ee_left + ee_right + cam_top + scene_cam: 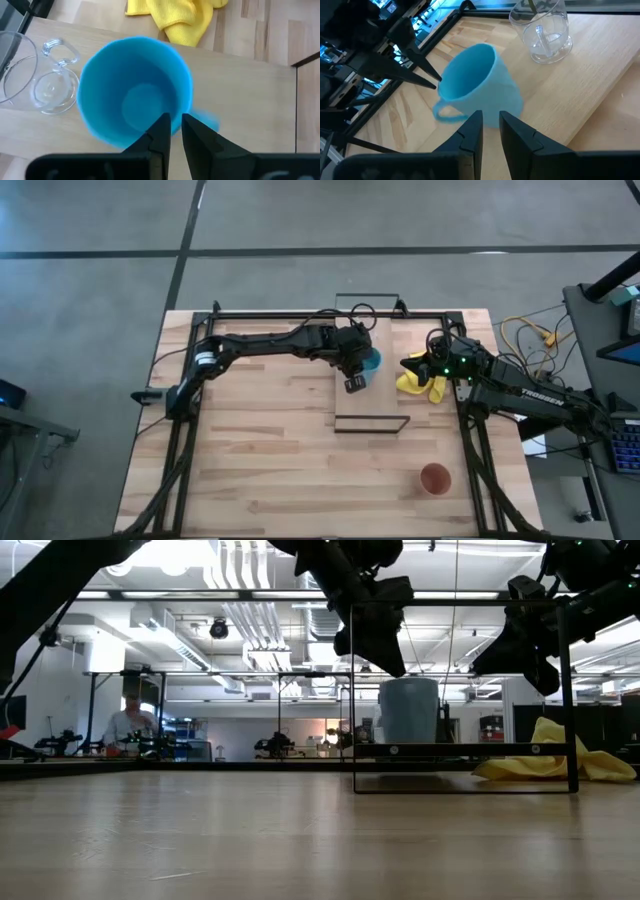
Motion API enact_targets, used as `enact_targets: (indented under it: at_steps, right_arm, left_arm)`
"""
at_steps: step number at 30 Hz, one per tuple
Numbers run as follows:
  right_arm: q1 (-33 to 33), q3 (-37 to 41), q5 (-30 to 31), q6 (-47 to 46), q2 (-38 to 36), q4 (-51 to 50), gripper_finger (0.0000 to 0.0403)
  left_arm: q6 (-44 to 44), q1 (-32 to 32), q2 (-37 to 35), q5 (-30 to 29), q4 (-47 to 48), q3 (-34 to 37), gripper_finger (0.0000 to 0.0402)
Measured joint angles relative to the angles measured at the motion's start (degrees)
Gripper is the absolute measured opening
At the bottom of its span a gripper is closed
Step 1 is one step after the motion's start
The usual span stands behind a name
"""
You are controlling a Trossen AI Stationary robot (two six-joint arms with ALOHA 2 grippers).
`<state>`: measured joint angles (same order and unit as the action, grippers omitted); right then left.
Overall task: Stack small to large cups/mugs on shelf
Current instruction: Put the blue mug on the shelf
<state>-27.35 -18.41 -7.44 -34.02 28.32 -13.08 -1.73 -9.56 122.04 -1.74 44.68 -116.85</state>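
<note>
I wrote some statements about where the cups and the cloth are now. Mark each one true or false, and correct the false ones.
1. The light-blue mug stands on the shelf. True.
2. The brown-orange cup is on the shelf. False: it stands on the table, near the front right.
3. The clear glass cup stands beside the mug. True.
4. The yellow cloth lies inside the mug. False: it lies beside the shelf.
</note>
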Motion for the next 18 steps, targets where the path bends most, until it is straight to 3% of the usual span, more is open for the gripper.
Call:
enact_targets:
  at_steps: [9,18]
  right_arm:
    - [0.32,0.00,-0.04,-3.13,-0.01,0.02,0.0059]
    - [5.07,-0.02,-0.04,-3.19,0.00,3.20,0.0059]
  left_arm:
    - [-5.91,0.06,0.06,0.00,-2.67,2.20,0.0031]
    - [-6.95,0.41,-0.31,-0.17,-2.84,3.01,0.0031]
